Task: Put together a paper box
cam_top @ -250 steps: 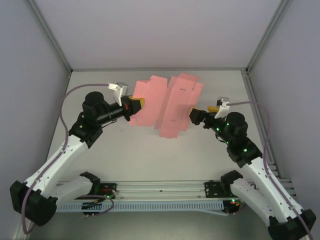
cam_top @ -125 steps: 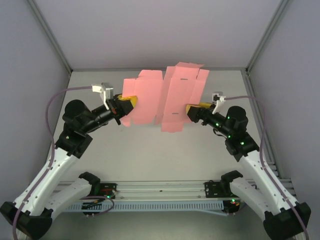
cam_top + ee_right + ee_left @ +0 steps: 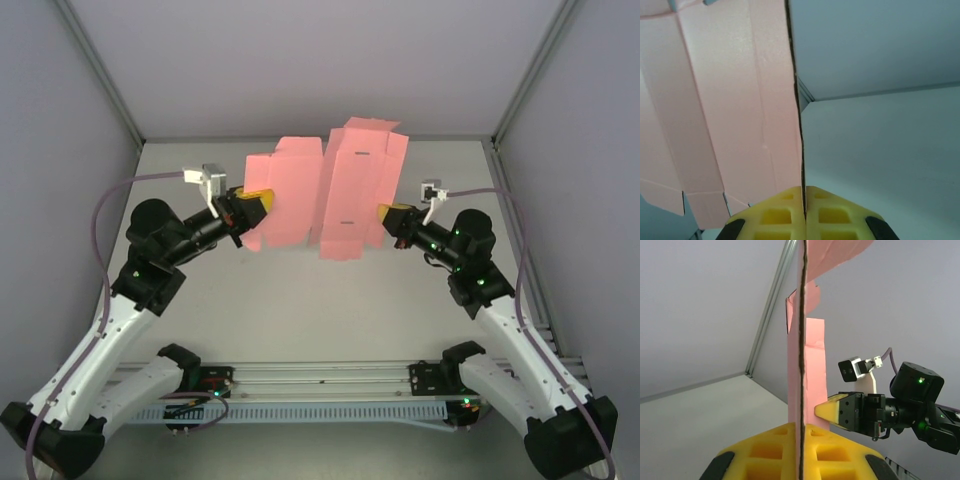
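Top external view has the paper box (image 3: 325, 195), a flat pink creased cutout, held up off the counter (image 3: 320, 310) between the arms. Its broad face is turned to the camera and its long panels run near to far, side by side. The left pincer (image 3: 262, 207) is clamped tight on its left edge, the right pincer (image 3: 386, 212) on its right edge. Each wrist view catches what the overhead cannot: the card edge-on, a thin line pinched between closed yellow fingers (image 3: 775, 215).

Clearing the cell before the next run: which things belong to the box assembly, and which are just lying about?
In the job: paper box, left fingers, right fingers, both shut on it.
Just there: table, rail by the arm bases.
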